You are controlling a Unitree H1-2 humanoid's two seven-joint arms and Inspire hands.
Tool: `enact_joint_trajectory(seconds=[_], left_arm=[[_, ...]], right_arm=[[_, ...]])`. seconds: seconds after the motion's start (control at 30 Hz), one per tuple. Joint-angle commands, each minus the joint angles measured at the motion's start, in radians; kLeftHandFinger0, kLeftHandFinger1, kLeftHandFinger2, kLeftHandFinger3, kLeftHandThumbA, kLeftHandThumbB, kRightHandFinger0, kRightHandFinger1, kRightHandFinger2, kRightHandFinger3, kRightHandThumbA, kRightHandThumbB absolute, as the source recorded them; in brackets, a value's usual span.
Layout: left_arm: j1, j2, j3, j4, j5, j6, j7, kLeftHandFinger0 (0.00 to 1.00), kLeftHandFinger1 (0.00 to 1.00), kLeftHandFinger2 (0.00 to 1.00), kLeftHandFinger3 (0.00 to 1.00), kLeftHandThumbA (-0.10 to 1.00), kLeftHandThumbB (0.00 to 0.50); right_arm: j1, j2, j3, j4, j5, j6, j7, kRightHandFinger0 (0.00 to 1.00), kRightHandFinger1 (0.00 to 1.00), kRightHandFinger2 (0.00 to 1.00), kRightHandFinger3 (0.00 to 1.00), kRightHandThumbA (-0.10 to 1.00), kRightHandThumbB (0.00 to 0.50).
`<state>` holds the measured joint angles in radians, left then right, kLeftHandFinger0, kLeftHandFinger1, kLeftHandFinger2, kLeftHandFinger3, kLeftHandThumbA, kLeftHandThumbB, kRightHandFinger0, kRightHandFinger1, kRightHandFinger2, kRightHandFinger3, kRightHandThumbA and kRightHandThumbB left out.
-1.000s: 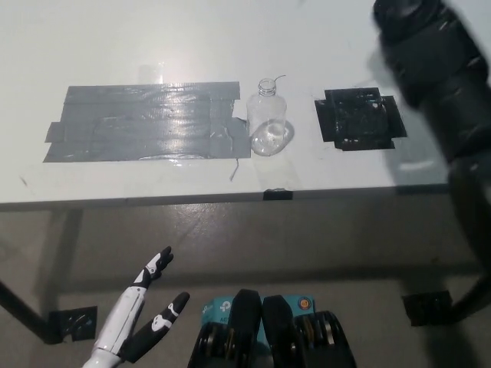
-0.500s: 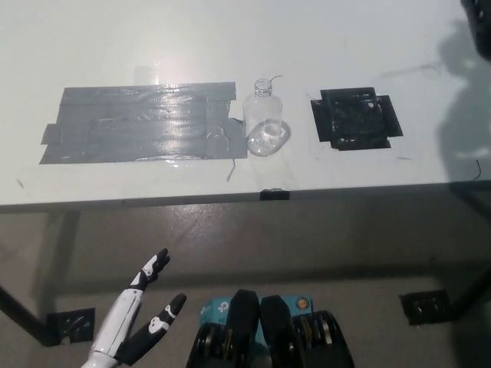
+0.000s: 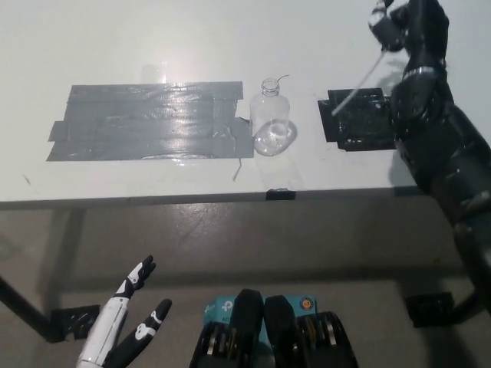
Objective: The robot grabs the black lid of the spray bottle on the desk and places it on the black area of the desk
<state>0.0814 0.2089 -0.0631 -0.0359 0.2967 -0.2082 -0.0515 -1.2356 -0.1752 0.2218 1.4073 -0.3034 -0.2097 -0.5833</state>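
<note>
The lid (image 3: 381, 17) is up in my right hand (image 3: 406, 23), held over the far right of the desk (image 3: 153, 38), its thin dip tube (image 3: 357, 80) hanging out of it on a slant down toward the black patch (image 3: 360, 123). My fingers are closed around the lid; it shows only as a blurred dark-and-pale lump at the top of my fist, so I can't read exactly how it sits in there. Half a second ago my right arm was almost out of the picture at the upper right corner, and a second ago it loomed large and blurred there; now it has swung back in and stands above the patch's right side. The tube's lower end appears to lie over the patch's left part, though I can't tell if it touches the surface.

The bottle (image 3: 270, 119) stands upright and open-necked just left of the patch, at the right end of the grey tape (image 3: 146, 123), and it sits where it sat before, allowing for a small shift of the camera.

I judge the carry nearly finished: what remains is to lower the lid onto the patch and let go. The long tube may tip it as it lands.

My left hand (image 3: 126, 333) rests low at my left, below the desk edge, fingers spread, holding nothing.
</note>
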Motion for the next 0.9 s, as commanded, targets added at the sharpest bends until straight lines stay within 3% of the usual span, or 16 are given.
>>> enact_joint_trajectory(seconds=[0.0, 0.03, 0.07, 0.1, 0.13, 0.17, 0.23, 0.33, 0.57, 0.8, 0.83, 0.87], left_arm=[[-0.003, 0.010, 0.013, -0.044, 0.001, -0.013, 0.014, 1.00, 1.00, 1.00, 1.00, 0.86, 0.158], [-0.006, 0.010, 0.014, -0.041, 0.003, -0.014, 0.016, 1.00, 1.00, 1.00, 1.00, 0.86, 0.160], [-0.006, 0.012, 0.016, -0.040, 0.002, -0.015, 0.014, 1.00, 1.00, 1.00, 1.00, 0.86, 0.161], [-0.005, 0.012, 0.016, -0.042, 0.001, -0.011, 0.012, 1.00, 1.00, 1.00, 1.00, 0.86, 0.162], [-0.006, 0.011, 0.016, -0.041, 0.004, -0.013, 0.013, 1.00, 1.00, 1.00, 1.00, 0.86, 0.165], [-0.008, 0.011, 0.016, -0.037, 0.005, -0.024, 0.017, 1.00, 1.00, 1.00, 1.00, 0.86, 0.159], [-0.009, 0.011, 0.017, -0.034, 0.004, -0.027, 0.017, 1.00, 1.00, 1.00, 1.00, 0.86, 0.159], [-0.013, 0.011, 0.018, -0.031, 0.009, -0.031, 0.021, 1.00, 1.00, 1.00, 1.00, 0.86, 0.160], [-0.021, 0.007, 0.019, -0.031, -0.003, -0.022, 0.016, 1.00, 1.00, 1.00, 1.00, 0.86, 0.157], [-0.044, 0.006, 0.018, -0.031, 0.003, -0.014, 0.013, 1.00, 1.00, 1.00, 1.00, 0.85, 0.137], [-0.054, 0.003, 0.018, -0.030, 0.002, -0.006, 0.013, 1.00, 1.00, 1.00, 1.00, 0.85, 0.143], [-0.070, 0.001, 0.018, -0.026, 0.002, -0.001, 0.013, 1.00, 1.00, 1.00, 1.00, 0.85, 0.143]], right_arm=[[-0.039, -0.025, 0.012, 0.001, -0.010, -0.037, 0.011, 0.00, 0.13, 0.60, 0.64, -0.10, 0.131], [-0.040, -0.030, 0.007, 0.006, 0.000, -0.011, 0.042, 0.06, 0.25, 0.73, 0.79, -0.05, 0.147], [-0.041, -0.032, 0.004, 0.007, 0.006, 0.002, 0.066, 0.09, 0.27, 0.70, 0.78, 0.04, 0.152], [-0.047, -0.036, 0.010, 0.011, 0.002, 0.048, 0.110, 0.34, 0.58, 1.00, 1.00, 0.26, 0.192], [-0.056, -0.038, 0.009, 0.014, 0.008, 0.087, 0.162, 0.64, 0.87, 1.00, 1.00, 0.55, 0.249], [-0.061, -0.047, 0.004, 0.016, 0.020, 0.099, 0.237, 0.97, 1.00, 1.00, 1.00, 0.75, 0.319], [-0.066, -0.057, 0.004, 0.015, 0.025, 0.125, 0.314, 1.00, 1.00, 1.00, 1.00, 0.88, 0.418], [-0.081, -0.068, 0.015, 0.015, 0.015, 0.176, 0.372, 1.00, 1.00, 1.00, 1.00, 0.96, 0.488], [-0.104, -0.092, 0.000, -0.002, 0.030, 0.176, 0.414, 1.00, 1.00, 1.00, 1.00, 0.95, 0.500], [-0.136, -0.114, -0.044, -0.057, 0.062, 0.116, 0.414, 1.00, 1.00, 1.00, 1.00, 0.86, 0.475], [-0.144, -0.119, -0.046, -0.058, 0.060, 0.115, 0.415, 1.00, 1.00, 1.00, 1.00, 0.98, 0.495], [-0.156, -0.127, -0.051, -0.078, 0.060, 0.082, 0.399, 1.00, 1.00, 1.00, 1.00, 0.89, 0.465]])
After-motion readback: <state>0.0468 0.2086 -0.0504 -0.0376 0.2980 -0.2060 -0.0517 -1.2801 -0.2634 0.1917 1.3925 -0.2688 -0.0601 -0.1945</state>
